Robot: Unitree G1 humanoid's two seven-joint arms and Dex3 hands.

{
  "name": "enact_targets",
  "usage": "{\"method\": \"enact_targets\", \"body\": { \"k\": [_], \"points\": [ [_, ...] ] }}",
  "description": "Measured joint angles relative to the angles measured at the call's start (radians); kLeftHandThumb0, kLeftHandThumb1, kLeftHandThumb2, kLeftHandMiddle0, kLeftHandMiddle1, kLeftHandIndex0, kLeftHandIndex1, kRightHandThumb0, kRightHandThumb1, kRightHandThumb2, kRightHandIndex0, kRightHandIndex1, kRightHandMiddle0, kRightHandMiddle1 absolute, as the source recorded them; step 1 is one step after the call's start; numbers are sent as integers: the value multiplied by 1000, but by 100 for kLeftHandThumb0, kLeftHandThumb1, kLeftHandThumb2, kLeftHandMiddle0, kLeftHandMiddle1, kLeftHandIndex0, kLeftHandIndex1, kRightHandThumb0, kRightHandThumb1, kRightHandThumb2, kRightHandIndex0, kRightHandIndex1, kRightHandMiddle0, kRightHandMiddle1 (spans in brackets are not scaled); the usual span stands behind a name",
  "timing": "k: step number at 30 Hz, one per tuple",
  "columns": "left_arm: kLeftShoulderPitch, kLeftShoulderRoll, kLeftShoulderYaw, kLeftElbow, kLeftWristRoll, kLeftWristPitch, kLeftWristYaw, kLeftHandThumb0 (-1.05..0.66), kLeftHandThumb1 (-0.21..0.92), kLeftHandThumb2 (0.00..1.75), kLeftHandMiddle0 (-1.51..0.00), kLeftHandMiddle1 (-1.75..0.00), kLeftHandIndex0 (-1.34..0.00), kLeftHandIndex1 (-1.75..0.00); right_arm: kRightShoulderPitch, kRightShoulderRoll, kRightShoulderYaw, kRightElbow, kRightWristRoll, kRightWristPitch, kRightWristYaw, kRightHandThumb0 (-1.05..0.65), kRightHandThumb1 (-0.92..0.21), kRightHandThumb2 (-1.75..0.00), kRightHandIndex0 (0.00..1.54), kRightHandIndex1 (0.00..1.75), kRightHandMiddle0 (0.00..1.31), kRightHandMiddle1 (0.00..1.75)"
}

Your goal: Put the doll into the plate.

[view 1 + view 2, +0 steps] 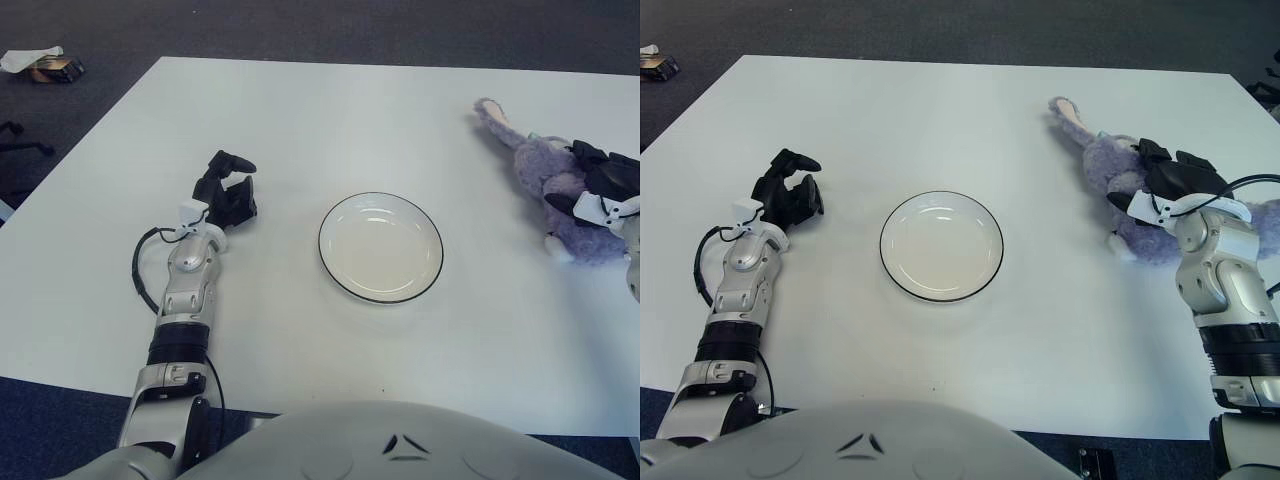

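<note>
Table (pixel 940 110): a wide white top that carries everything. The plate is near its middle and the doll is far at the robot's right side.

Doll (pixel 1110 165): a purple plush animal. It lies flat on the table, with one long ear pointing away from the robot toward the far left. It is well apart from the plate, so the task's thing is not yet in its place.

Plate (pixel 940 245): a white round dish with a dark rim. It is empty and sits between the two arms, probably put there so either hand can reach it.

Right hand (pixel 1170 180): it is on top of the doll's body, at the side nearer to the robot. Its dark fingers (pixel 1155 155) are spread wide over the plush and touch it. I judge this as a grasp being taken, but the doll is on the table and not lifted, so how firm the hold is I cannot say.

Left hand (pixel 228 190): it shows to the left of the plate, well apart from it. Its fingers are half curled and hold nothing; it seems to wait.

Step, as I judge: to secure the doll, then carry it left to the plate.
</note>
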Motion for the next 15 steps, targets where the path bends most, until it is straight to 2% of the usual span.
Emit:
{"method": "enact_targets", "body": {
  "k": [11,15],
  "points": [
    [4,-1,-2,-11,0,11,11,-39,62,93,-106,-175,-38,-175,10,-16,15,-32,-25,-5,-27,-105,-92,-74,0,0,0,0],
    [6,-1,-3,-14,0,11,13,-39,62,93,-106,-175,-38,-175,23,-16,8,-34,-26,-22,-80,-105,-92,-78,0,0,0,0]
  ]
}}
